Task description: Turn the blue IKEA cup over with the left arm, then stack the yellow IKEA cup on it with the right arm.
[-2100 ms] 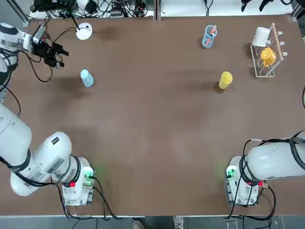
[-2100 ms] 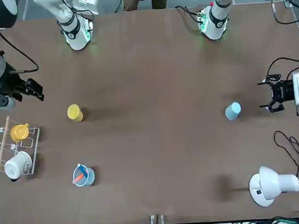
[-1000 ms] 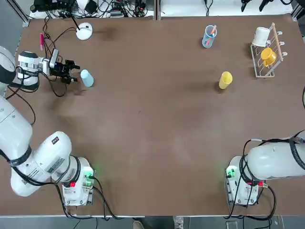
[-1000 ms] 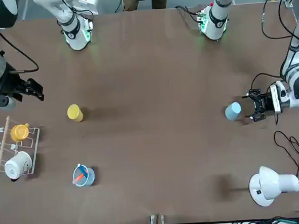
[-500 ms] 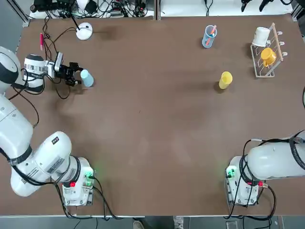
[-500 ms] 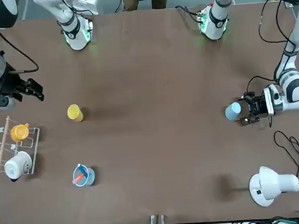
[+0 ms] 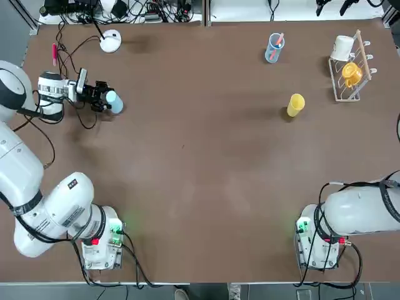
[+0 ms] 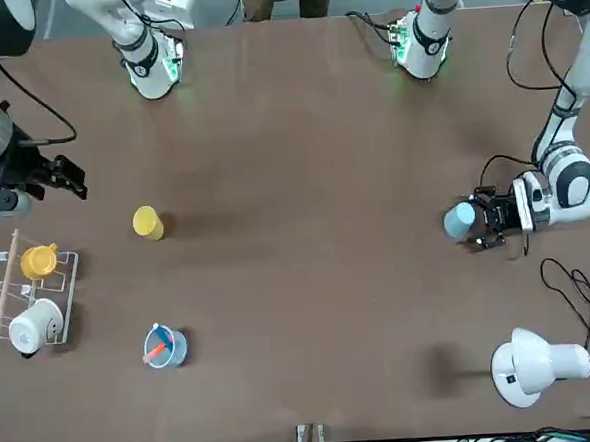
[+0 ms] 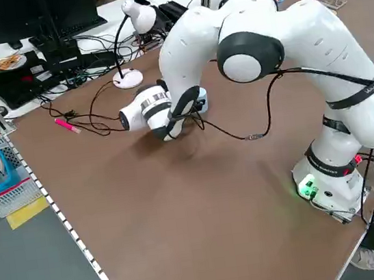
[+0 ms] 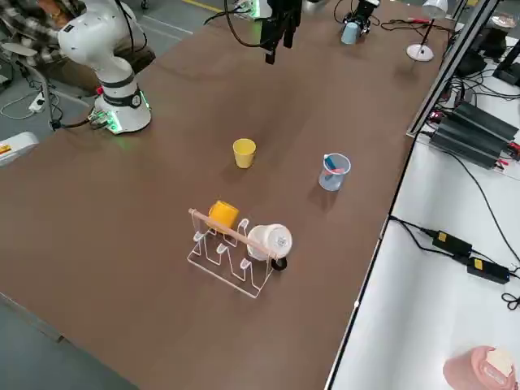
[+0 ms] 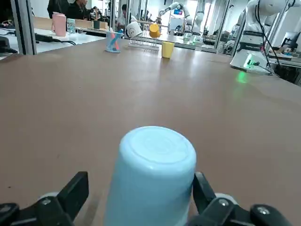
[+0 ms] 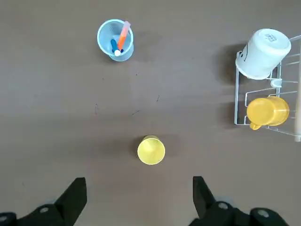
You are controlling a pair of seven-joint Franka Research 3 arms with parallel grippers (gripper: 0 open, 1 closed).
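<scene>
Blue cup: small tapered light-blue plastic tumbler [image 11: 155, 174], smooth, base up on the matte brown worktop [image 7: 206, 156].
Left end effector [image 7: 102, 99]: spread, fingers flanking the tumbler.
Right end effector [image 12: 139, 200]: spread, high above the small tapered yellow plastic tumbler [image 12: 151, 150].

A wire mug rack [image 7: 350, 78] stands on the brown desk [image 7: 206, 187] near one far corner, holding a white mug [image 7: 342, 47] and, just beside it, a yellow-orange mug [image 7: 352, 74] with a handle. Well apart from the rack along the same far edge stands a clear blue tumbler [image 7: 274, 47] with orange and blue sticks in it. At the far corner opposite the rack sits a white desk lamp [image 7: 110, 41], with black cables [image 7: 75, 47] trailing from it and a pink pen [image 7: 55, 52] lying near them.
</scene>
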